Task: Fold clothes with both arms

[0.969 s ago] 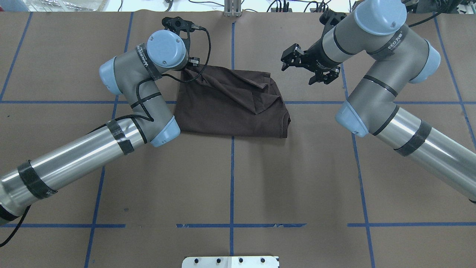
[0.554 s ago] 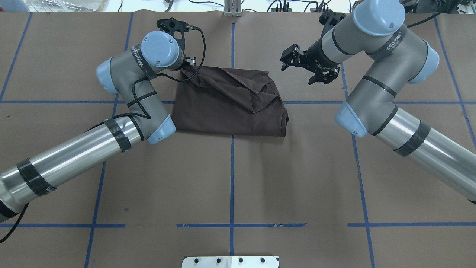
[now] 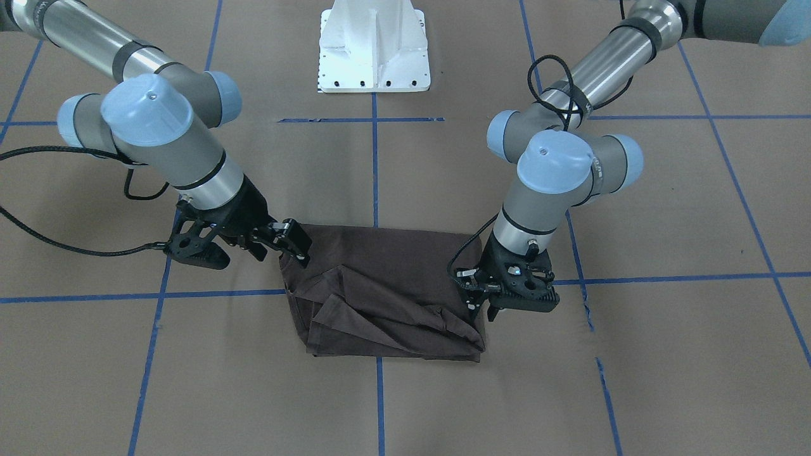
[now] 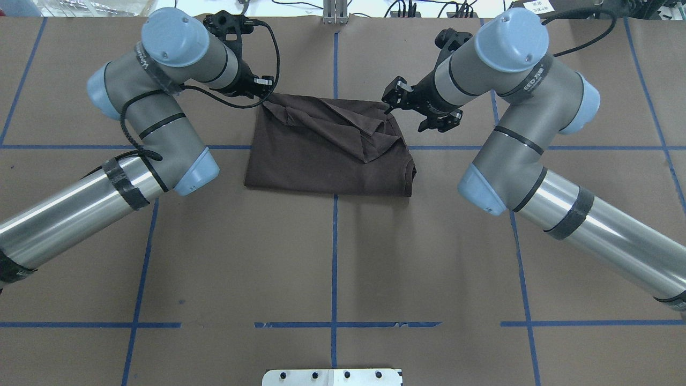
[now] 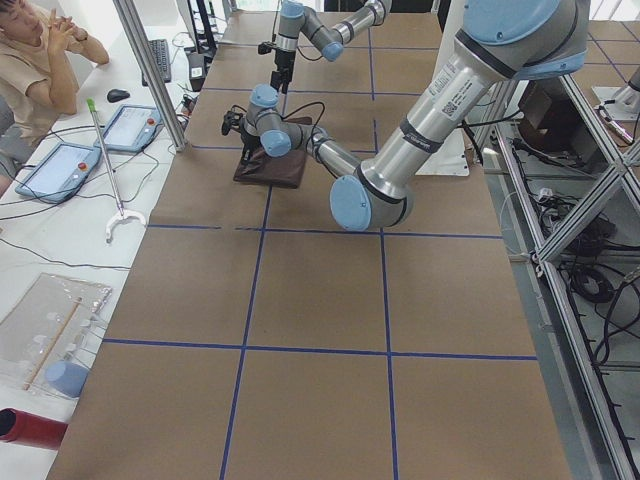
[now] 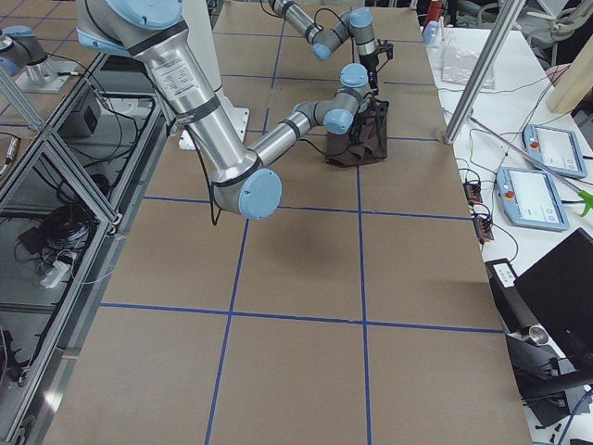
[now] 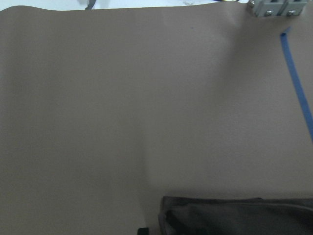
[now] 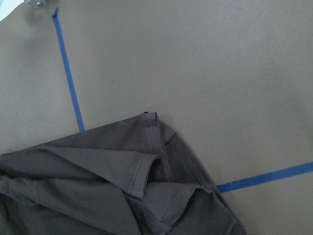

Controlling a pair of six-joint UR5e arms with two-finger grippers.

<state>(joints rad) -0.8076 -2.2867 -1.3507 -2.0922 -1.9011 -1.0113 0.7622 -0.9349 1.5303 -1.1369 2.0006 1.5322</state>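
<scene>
Lying folded into a rough rectangle, the dark brown T-shirt sits on the brown-paper worktop. It is on the half far from the robot, across the centre blue tape line. Its near side is flat. Its far side is rumpled, with loose diagonal folds.

2 arms flank it. The left arm bends over the far-left corner. The left gripper points down there, with its fingers right at the cloth edge and close together. They do not pinch fabric. The left wrist view shows only the shirt edge at the frame bottom and bare paper.

The right arm reaches to the far-right corner. The right gripper tilts toward the shirt, fingers spread wide and holding nothing, with 1 finger just at the cloth corner. The right wrist view looks down on that corner and a stitched hem.

A white pedestal base stands on the robot side, well apart from the shirt. A person sits at the side near 2 tablets.
</scene>
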